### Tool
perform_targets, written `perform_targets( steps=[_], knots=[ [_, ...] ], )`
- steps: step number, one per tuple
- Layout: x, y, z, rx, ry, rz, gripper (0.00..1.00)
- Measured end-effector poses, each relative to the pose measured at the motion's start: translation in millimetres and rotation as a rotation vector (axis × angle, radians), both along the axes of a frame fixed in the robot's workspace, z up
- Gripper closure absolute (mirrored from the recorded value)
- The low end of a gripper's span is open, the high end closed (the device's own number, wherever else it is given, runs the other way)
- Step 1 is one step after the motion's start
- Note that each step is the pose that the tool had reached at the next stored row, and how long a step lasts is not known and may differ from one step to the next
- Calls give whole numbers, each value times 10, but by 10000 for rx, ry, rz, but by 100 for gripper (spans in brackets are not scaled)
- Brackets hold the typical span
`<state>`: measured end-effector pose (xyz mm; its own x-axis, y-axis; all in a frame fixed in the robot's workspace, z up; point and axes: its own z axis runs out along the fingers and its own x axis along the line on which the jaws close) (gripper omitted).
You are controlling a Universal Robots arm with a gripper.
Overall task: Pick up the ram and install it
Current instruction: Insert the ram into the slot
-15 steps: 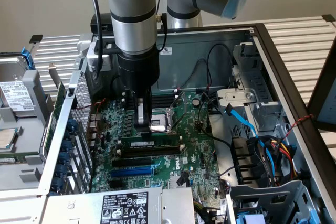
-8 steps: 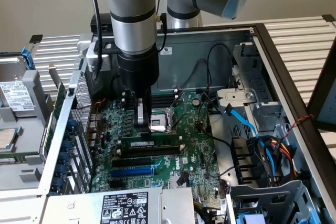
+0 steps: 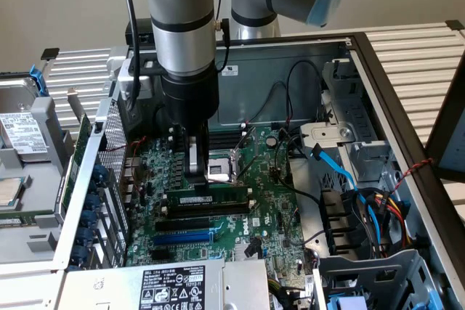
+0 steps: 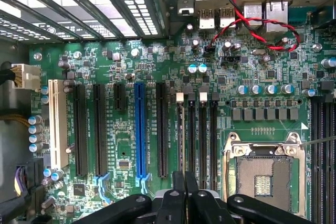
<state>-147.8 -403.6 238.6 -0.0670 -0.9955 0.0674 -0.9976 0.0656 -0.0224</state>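
Jaws clenched, tips pressed together, nothing between them. The gripper (image 3: 196, 178) hangs upright just beside the processor socket (image 3: 219, 172), its tips at the top edge of the ram (image 3: 207, 198); whether they touch, cannot tell.

The ram stands on edge in a slot next to the socket, label outward. Closed tips suit pressing down rather than carrying, I judge. Fully seated or not: unclear.

Beyond the ram from the socket is a blue slot (image 3: 182, 237). Black cables (image 3: 290, 99) and a blue cable (image 3: 341, 168) lie well apart from the socket. Nothing blocks the tips.
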Motion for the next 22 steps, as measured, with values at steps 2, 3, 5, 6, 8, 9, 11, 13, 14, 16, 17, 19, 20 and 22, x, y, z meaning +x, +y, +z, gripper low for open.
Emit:
perform_targets(
  steps=[2,3,5,6,8,9,11,13,14,16,17,19,20,22],
  knots=[
    [0,0,0,0,0,0,88],
    [1,0,0,0,0,1,88],
    [1,0,0,0,0,1,88],
    [1,0,0,0,0,1,88],
    [1,-1,0,0,0,1,88],
    [1,-2,0,0,0,2,88],
    [1,-3,0,0,0,9,88],
    [1,-3,0,0,0,10,88],
    [1,-4,-2,1,0,10,88],
    [0,-4,-9,0,0,10,88],
    [0,-4,-9,-1,1,10,88],
    [1,-3,-10,-1,1,10,88],
    [1,-3,-14,0,0,10,88],
    [1,-3,-17,1,-1,10,88]
  ],
)
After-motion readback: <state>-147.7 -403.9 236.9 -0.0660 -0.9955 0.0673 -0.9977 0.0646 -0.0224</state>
